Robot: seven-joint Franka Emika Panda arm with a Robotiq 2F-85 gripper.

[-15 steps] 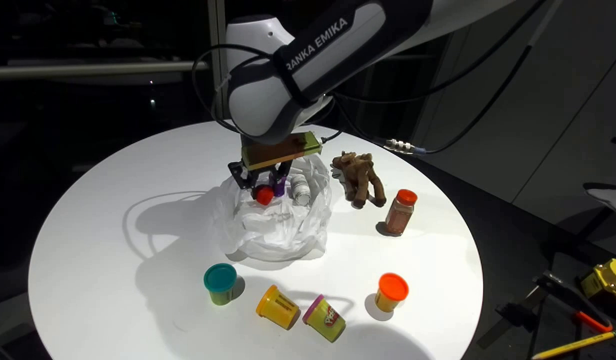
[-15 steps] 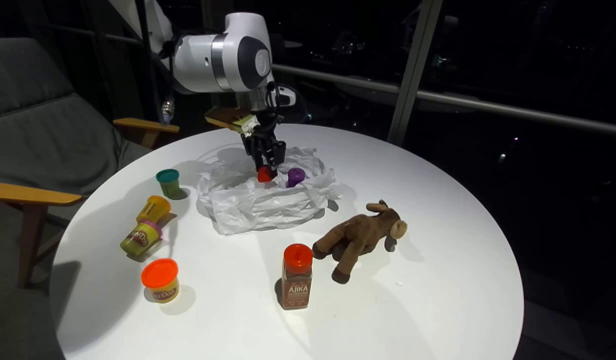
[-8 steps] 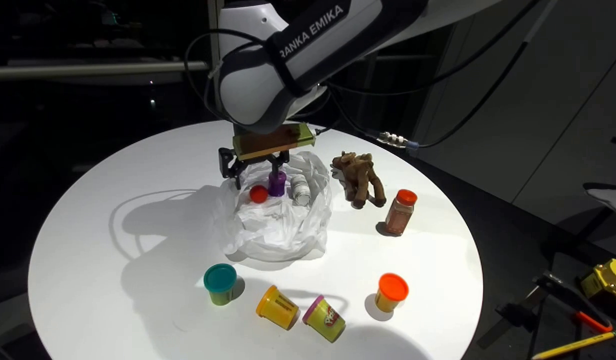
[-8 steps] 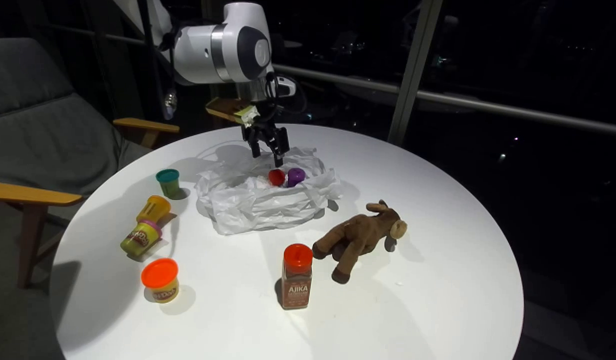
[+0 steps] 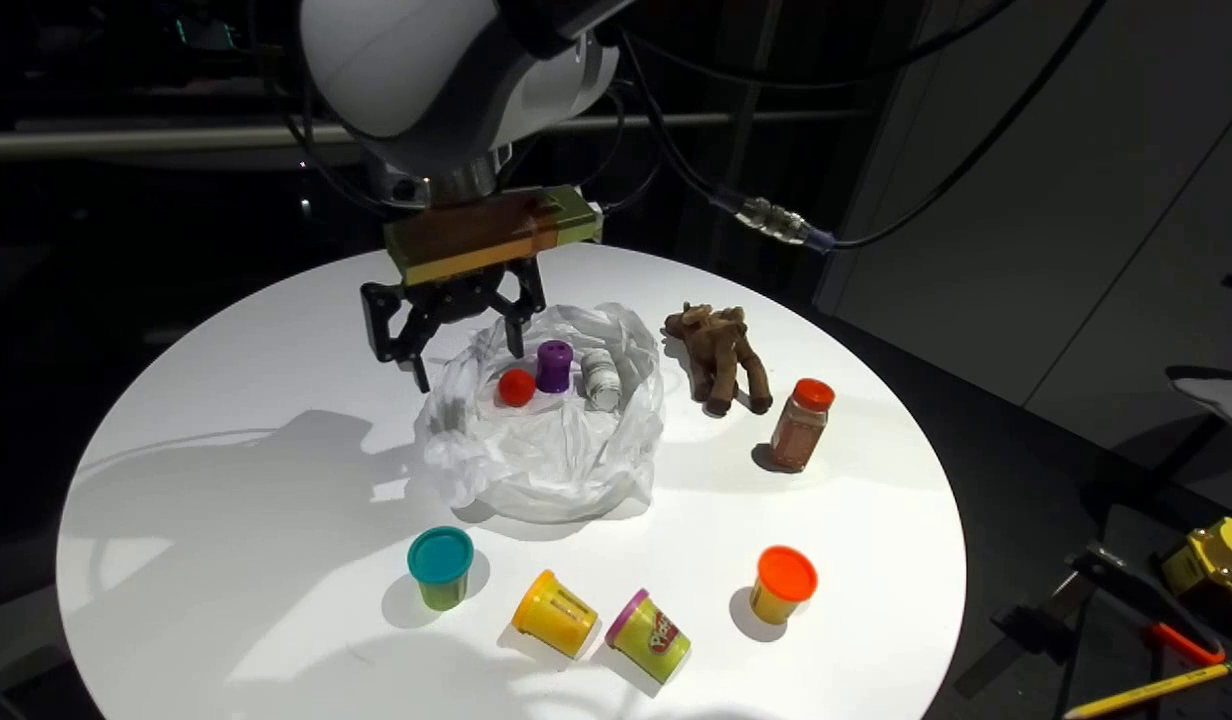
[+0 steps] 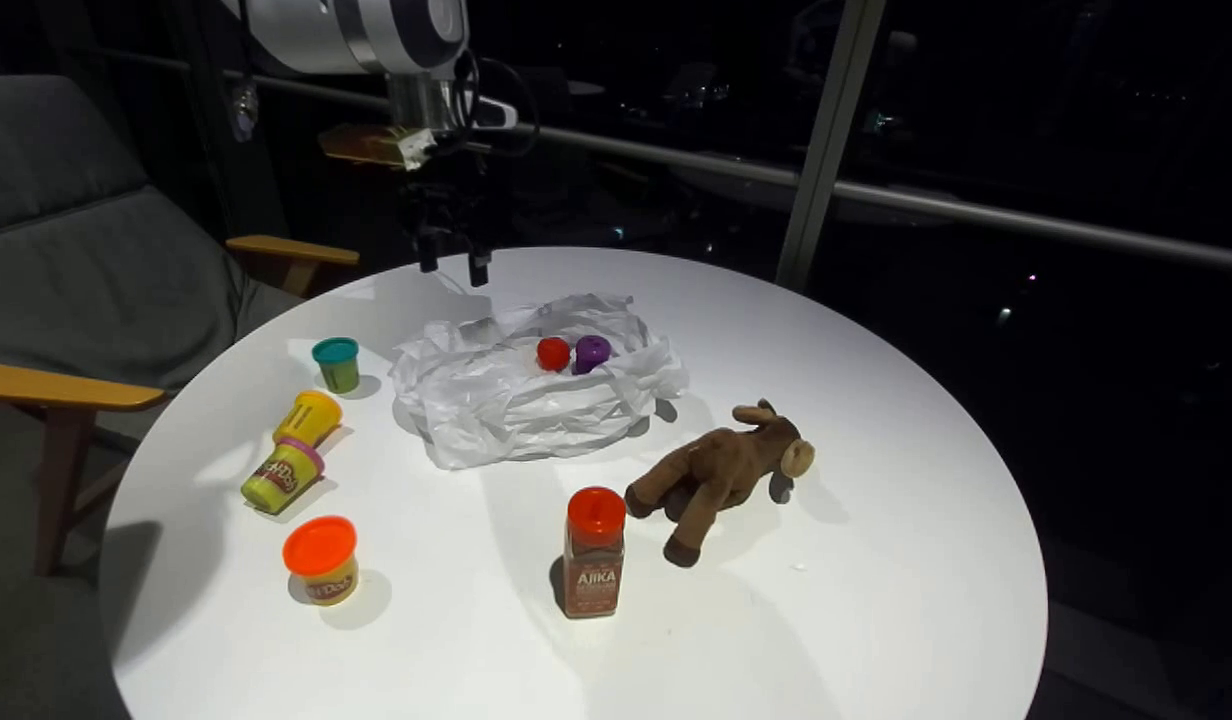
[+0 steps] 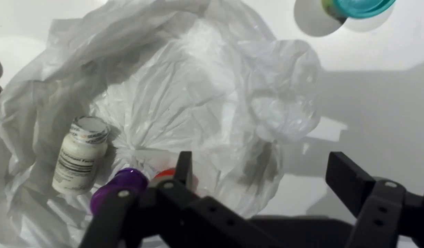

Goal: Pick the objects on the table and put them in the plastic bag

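Gripper point(image 5: 469, 370) above edge of plastic bag point(image 5: 561, 492), fingers point(image 7: 349, 182) wide apart, holding nothing.
Inside: red object point(image 5: 516, 388), purple container point(image 5: 554, 368), white bottle point(image 7: 77, 165) (label showing). On table point(image 5: 226, 350): four tubs point(image 5: 442, 572), brown plush point(image 5: 716, 358), red-capped jar point(image 5: 799, 432).

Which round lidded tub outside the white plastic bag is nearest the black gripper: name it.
The upright teal-lidded green tub; the yellow-lidded tub, purple-lidded tub and orange-lidded tub are farther away.

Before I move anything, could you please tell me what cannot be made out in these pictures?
Red object, wrist view: partly hidden behind the claw.
Teal-lidded tub, wrist view: cut off by the top edge.
Fine print on the white bottle, wrist view: too small.
The white bottle, in an exterior view: hidden by the plastic bag.
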